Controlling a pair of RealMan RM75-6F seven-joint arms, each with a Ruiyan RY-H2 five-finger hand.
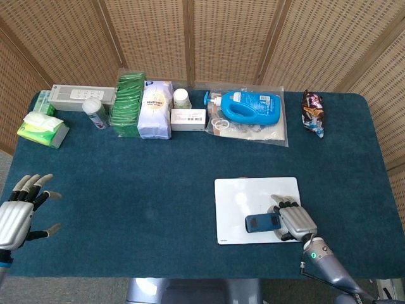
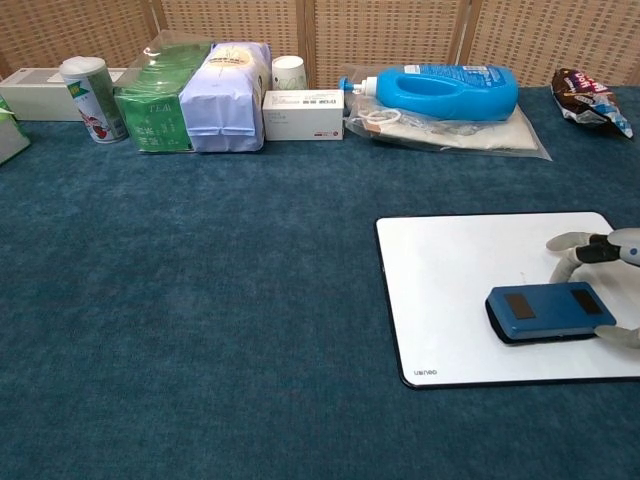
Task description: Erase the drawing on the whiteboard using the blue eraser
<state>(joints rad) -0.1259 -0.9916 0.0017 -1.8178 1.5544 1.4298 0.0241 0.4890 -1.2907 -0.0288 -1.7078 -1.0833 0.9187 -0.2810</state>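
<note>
1. Left hand (image 1: 16,215) is idling at the table's 8 o'clock corner, fingers apart, holding nothing.
2. Whiteboard (image 1: 239,197) is lying at 5 o'clock; any marks are too faint to read.
3. Blue eraser (image 1: 262,223) is sitting flat on its lower half.
4. Right hand (image 1: 296,221) is gripping the eraser's right end. Suggest keeping the pad flat with even pressure while wiping.

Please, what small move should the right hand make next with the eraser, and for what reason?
Probably slide the blue eraser further toward the board's left side. The right hand holds it flat on the whiteboard, in the lower right part, and the left part lies unwiped beside it. No drawing is plainly visible, so this is only a guess.
</note>
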